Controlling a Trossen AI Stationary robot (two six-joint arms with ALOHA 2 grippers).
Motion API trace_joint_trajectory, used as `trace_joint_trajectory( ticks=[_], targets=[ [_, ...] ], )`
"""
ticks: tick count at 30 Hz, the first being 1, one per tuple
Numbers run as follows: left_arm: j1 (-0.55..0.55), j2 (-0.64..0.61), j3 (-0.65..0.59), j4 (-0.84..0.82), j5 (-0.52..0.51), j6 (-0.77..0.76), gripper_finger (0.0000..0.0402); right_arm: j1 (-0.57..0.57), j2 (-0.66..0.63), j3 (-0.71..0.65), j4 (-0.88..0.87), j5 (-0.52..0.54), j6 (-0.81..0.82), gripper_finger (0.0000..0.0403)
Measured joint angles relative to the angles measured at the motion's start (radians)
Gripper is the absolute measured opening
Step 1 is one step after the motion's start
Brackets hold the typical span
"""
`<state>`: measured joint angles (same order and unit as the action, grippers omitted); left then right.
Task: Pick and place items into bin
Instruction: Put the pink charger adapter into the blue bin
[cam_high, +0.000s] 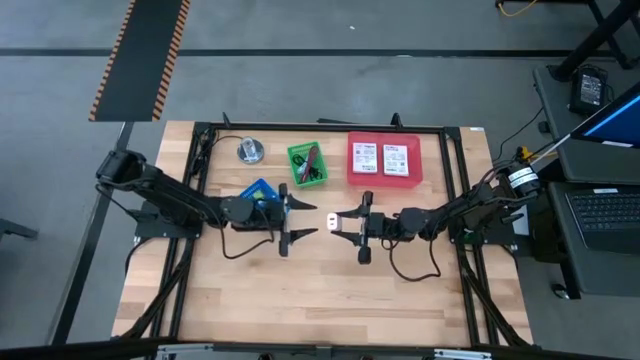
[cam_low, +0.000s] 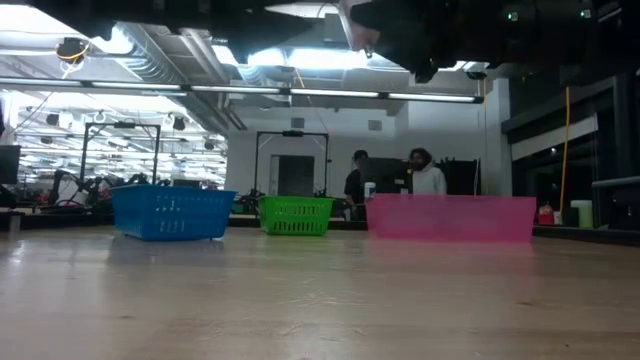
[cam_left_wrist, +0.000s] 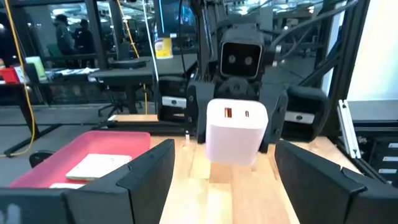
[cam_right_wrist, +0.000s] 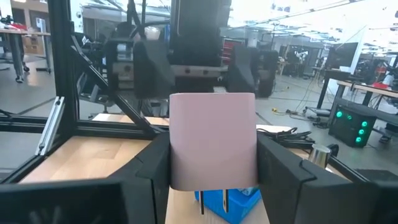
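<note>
A white charger block (cam_high: 331, 218) hangs above the middle of the table, its face with two ports (cam_left_wrist: 237, 114) turned upward. My right gripper (cam_high: 340, 220) is shut on it, reaching in from the table's right. My left gripper (cam_high: 309, 219) faces it from the left. It is open, with its fingers (cam_left_wrist: 148, 174) spread wide just short of the block, touching nothing. A pink bin (cam_high: 385, 160) at the far edge holds two white packets. A green bin (cam_high: 306, 163) holds small items, and a blue bin (cam_high: 260, 189) lies under my left wrist. My right gripper pinches the charger block by two opposite sides (cam_right_wrist: 175, 149) between its two fingers (cam_right_wrist: 277, 171). The fingers lie level and come from the table's right side. The block is lifted clear of the table, and two thin prongs (cam_right_wrist: 202, 204) stick out of it.
A round silver metal object (cam_high: 250, 151) sits at the far left, beside the green bin. A black frame runs around the tabletop (cam_high: 300, 300), and bare wood fills its near half. People stand in the room beyond the far edge.
</note>
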<state>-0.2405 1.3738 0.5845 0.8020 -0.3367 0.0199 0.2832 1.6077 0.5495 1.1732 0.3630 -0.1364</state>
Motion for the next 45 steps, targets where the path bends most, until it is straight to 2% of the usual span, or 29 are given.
trace_joint_trajectory(
  ticks=[5, 10, 29, 34, 45],
  targets=[
    [0.002, 0.092, 0.066, 0.000, 0.003, 0.029, 0.0270, 0.000, 0.000, 0.007, 0.006, 0.000, -0.003, 0.0165],
    [0.004, 0.132, 0.111, -0.004, 0.038, 0.051, 0.0271, 0.000, 0.000, 0.007, 0.005, 0.000, -0.003, 0.0165],
    [0.037, 0.134, 0.120, 0.005, 0.073, 0.003, 0.0270, 0.000, 0.000, 0.007, 0.003, -0.002, -0.005, 0.0165],
    [0.051, 0.141, 0.120, 0.012, 0.120, 0.001, 0.0271, 0.000, 0.000, 0.007, 0.003, -0.001, -0.005, 0.0165],
    [0.066, 0.168, 0.122, 0.042, 0.149, 0.001, 0.0267, 0.000, 0.001, 0.006, 0.000, -0.001, -0.007, 0.0165]
  ],
)
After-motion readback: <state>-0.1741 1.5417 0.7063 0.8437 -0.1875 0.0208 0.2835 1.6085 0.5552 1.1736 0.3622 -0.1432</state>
